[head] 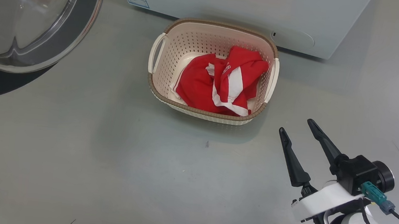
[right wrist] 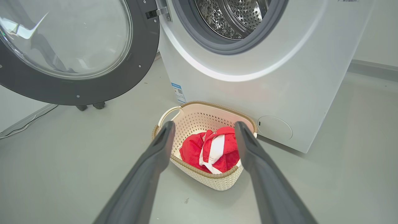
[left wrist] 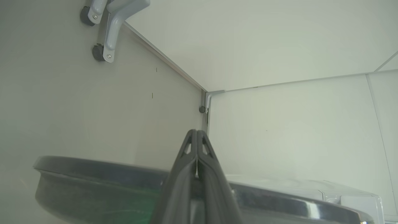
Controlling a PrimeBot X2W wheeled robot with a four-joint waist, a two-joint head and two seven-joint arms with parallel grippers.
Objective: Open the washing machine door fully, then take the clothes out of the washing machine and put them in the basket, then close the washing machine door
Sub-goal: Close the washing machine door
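Two long dark fingers of the right gripper [head: 295, 125] stand spread and empty at lower right, short of the cream perforated plastic basket [head: 192, 38] with its brown woven-look rim. Crumpled red fabric clothes [head: 198, 86], white-striped, lie inside it at centre. What shows of the steel drum [right wrist: 236, 15] in the white boxy washing machine [head: 231, 5] looks empty, so unloading seems done. At upper left the round glass door [right wrist: 143, 68] with its glossy black rim stands open, not yet closed. The left gripper [left wrist: 197, 132] is pinched together on nothing by that rim.

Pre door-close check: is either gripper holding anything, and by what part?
Nothing is held: the right gripper is open and empty, the left gripper shut on nothing. The clothes lie in the basket.
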